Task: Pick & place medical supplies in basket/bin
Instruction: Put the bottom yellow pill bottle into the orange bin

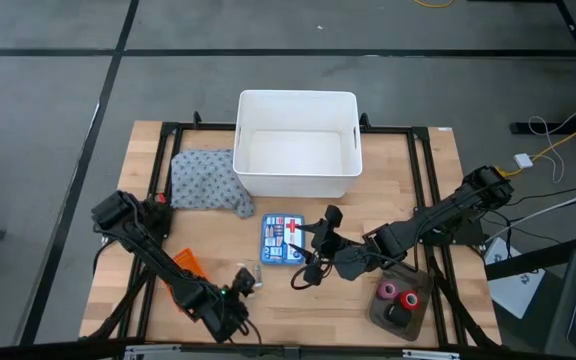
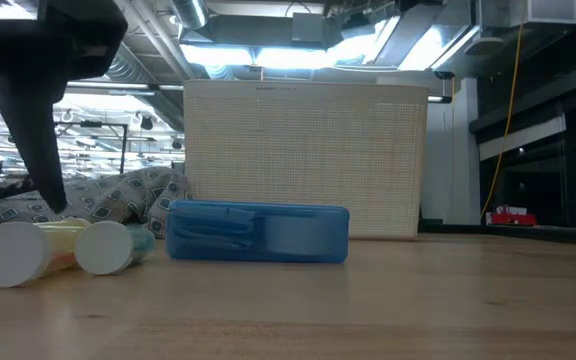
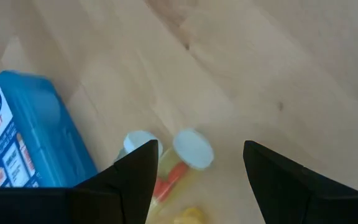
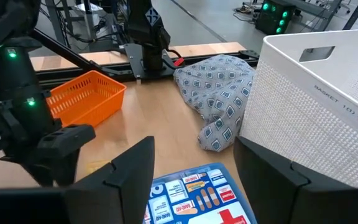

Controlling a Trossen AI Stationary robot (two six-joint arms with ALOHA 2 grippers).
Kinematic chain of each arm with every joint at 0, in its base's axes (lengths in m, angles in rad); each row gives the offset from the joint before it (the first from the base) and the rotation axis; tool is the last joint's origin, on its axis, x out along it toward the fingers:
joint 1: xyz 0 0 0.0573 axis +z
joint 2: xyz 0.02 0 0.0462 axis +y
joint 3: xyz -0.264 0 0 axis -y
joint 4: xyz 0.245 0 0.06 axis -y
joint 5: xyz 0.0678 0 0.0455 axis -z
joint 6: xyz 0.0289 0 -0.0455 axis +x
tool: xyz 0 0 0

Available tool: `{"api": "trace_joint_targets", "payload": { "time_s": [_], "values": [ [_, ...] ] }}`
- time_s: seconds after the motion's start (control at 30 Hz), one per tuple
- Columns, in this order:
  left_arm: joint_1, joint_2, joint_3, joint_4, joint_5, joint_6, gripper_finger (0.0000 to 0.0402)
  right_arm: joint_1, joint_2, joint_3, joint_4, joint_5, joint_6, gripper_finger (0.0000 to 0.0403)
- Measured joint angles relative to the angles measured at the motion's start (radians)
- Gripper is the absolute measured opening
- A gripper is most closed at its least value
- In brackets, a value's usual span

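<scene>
Two small yellowish white-capped vials (image 3: 185, 158) lie beside the blue plastic first-aid box (image 1: 281, 240); left gripper (image 3: 197, 163) spread above them, right gripper (image 4: 194, 165) spread over the box.

Place: industrial lab/workshop | Evidence: exposed ceiling ducts (image 2: 138, 65), strip lights, concrete floor (image 1: 38, 120), other rigs behind

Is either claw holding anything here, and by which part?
Nothing is held. Left claw is open above the vials; right claw is open over the first-aid box.
</scene>
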Motion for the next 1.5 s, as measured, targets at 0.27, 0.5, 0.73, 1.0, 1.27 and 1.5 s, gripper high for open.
{"api": "trace_joint_targets", "payload": {
  "time_s": [0.27,0.5,0.73,1.0,1.27,1.5],
  "values": [
    [0.034,0.000,0.000,-0.020,-0.023,0.059,0.0219,0.000,0.000,0.000,0.000,0.000,0.012,0.0220],
    [0.034,0.000,-0.007,-0.013,0.023,0.055,0.0191,0.000,0.000,0.000,0.000,0.000,0.015,0.0220],
    [0.034,0.006,-0.007,0.026,0.025,0.061,0.0191,0.000,0.000,0.000,0.000,-0.010,0.020,0.0220],
    [0.066,0.058,-0.004,0.034,0.037,0.079,0.0189,0.000,0.000,0.000,0.000,-0.026,0.022,0.0219],
    [0.071,0.054,-0.005,0.015,0.046,0.074,0.0175,0.000,0.000,0.000,0.000,-0.026,0.022,0.0220],
    [0.071,0.053,-0.005,-0.009,0.032,0.010,0.0170,0.000,0.000,0.000,0.000,-0.026,0.022,0.0220]
  ]
}}
